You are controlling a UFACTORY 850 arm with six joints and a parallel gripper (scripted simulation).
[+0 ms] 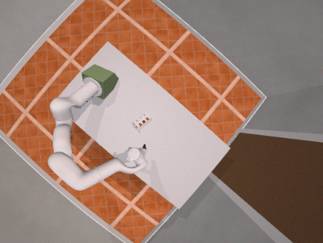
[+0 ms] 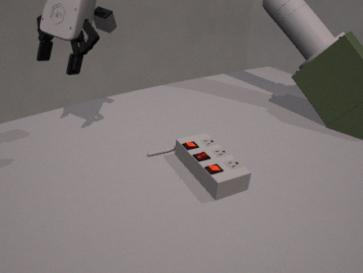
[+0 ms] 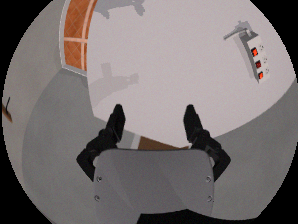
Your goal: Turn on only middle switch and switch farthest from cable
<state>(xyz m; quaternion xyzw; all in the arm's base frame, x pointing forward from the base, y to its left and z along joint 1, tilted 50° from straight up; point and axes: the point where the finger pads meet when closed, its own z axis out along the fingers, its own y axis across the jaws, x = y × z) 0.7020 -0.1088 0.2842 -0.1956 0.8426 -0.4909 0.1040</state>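
A bare test room: plain grey walls (image 2: 184,37), an orange tiled floor (image 1: 204,65), one long white worktop (image 1: 174,160).

Colours we see
White strip (image 2: 212,169) with red switches (image 2: 202,156); pale grey table (image 1: 189,160); orange tiled floor (image 1: 204,65); green base (image 1: 100,79).

One strip, three switches, three sockets, one arm.

The surface (image 2: 102,212) carries a single power strip (image 2: 221,180) with one cable (image 2: 160,152) leaving one end. The strip has three red rocker switches (image 2: 202,156) in a row: two glow bright, at either end, and one, the middle, looks dark. Beside them run three sockets (image 2: 221,152). One arm (image 1: 62,142) rises from one green base block (image 2: 335,82), ending in one gripper (image 2: 59,57) with two black fingers (image 2: 74,63), spread apart around nothing.
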